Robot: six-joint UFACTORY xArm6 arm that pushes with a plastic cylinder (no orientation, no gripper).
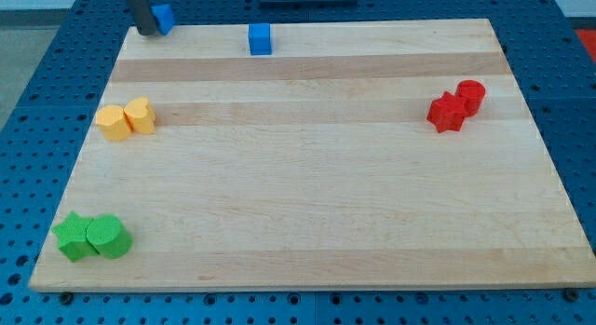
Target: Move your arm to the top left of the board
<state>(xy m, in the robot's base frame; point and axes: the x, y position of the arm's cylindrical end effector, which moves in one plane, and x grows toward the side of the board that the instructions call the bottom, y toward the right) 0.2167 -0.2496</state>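
Observation:
My tip (146,31) is at the top left corner of the wooden board (307,204); the dark rod comes down from the view's top edge. A blue block (165,17) sits right beside the tip on its right, partly hidden by the rod. A blue cube (260,38) stands further right along the top edge.
Two yellow blocks (126,119) sit together at the left. A green star block (72,236) and a green cylinder (108,236) sit at the bottom left. A red star block (446,112) and a red cylinder (470,96) sit at the right. Blue perforated table surrounds the board.

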